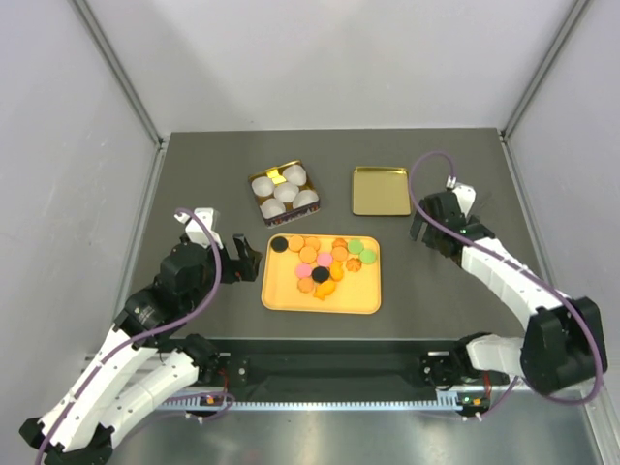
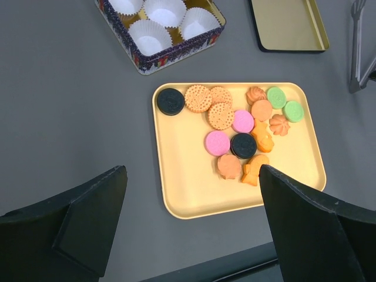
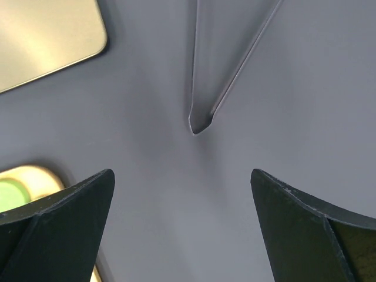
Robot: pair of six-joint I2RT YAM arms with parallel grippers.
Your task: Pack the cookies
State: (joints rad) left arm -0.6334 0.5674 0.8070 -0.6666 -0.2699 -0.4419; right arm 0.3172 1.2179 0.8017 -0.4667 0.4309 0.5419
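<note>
Pale grey walls close in a dark grey worktop, with both arms reaching in from its near edge. At the left, the left claw hangs just beside the left edge of a yellow tray, pointing towards it, its fingers spread wide apart with nothing between them. Beyond it, towards the far side, stands a small square tin with a patterned wall and a gold inside, holding white paper cups packed close together.

All the cookies lie on the yellow tray, bunched from its far edge into its near half, some touching or overlapping; a strip along the near edge is bare. A black cookie sits at the far left corner, orange ones fill the middle with two pink and another black among them, and two green ones lie at the far right.

Right of the tin, and apart from the tray, a shallow gold lid lies flat. Farther right, the right claw hovers over bare worktop near the tray's far right corner, just this side of the lid, fingers wide apart and holding nothing.
</note>
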